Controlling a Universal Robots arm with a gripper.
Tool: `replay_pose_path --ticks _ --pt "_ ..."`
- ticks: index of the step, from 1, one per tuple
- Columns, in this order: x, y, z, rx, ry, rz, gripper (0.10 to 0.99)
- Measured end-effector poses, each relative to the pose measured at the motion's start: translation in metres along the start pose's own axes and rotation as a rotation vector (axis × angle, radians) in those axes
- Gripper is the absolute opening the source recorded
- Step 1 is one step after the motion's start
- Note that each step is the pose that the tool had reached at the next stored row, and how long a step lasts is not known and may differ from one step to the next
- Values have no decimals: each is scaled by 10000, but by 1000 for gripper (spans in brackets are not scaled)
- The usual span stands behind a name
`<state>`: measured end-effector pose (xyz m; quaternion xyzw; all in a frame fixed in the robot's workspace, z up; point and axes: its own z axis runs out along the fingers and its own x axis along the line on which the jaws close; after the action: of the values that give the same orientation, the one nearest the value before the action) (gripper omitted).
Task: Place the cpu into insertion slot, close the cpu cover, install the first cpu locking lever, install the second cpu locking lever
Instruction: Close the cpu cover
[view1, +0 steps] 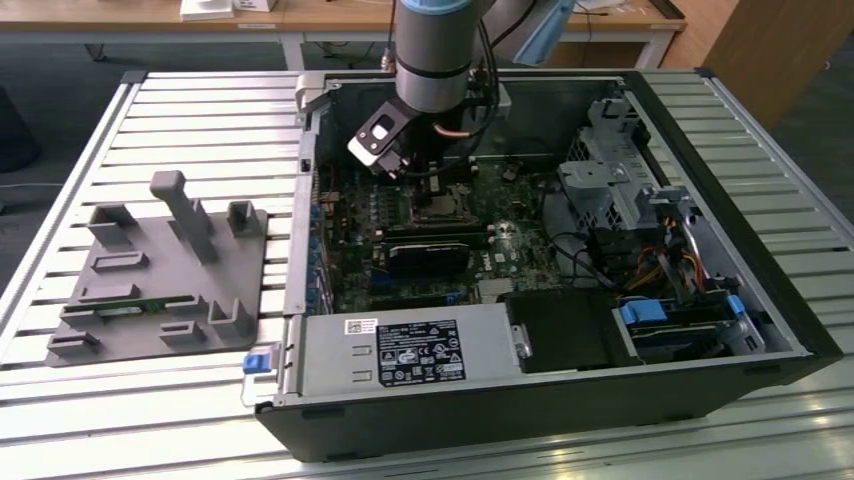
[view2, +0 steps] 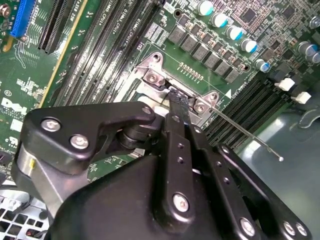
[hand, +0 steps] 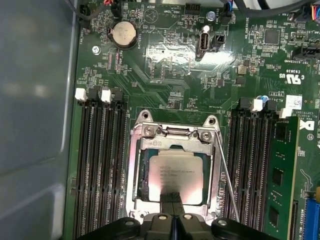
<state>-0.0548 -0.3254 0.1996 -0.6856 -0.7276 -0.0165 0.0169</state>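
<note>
One arm (view1: 434, 50) low inside the open computer case (view1: 534, 410) on the slatted bench (view1: 200, 110). With jaws together, fingertips (hand: 172, 198) at an edge of the cpu (hand: 172, 172), flat in the insertion slot (hand: 144, 170), ringed by the cpu cover (hand: 133, 180). Thin locking lever (hand: 226, 175) just beside that cover.

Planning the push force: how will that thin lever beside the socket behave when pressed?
The lever is a long, thin bare wire, so it probably flexes and springs back. Its smooth round metal looks apt to slip sideways under a push. One end hangs free, so it likely swings rather than slides.
</note>
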Motion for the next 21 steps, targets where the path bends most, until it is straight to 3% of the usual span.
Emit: replay_pose_path --ticks 8,13,21 --pt "-3 63 9 -8 8 -5 110" --pt "1 63 -71 -5 8 -3 110" --pt "-16 32 -46 -5 7 -20 110"
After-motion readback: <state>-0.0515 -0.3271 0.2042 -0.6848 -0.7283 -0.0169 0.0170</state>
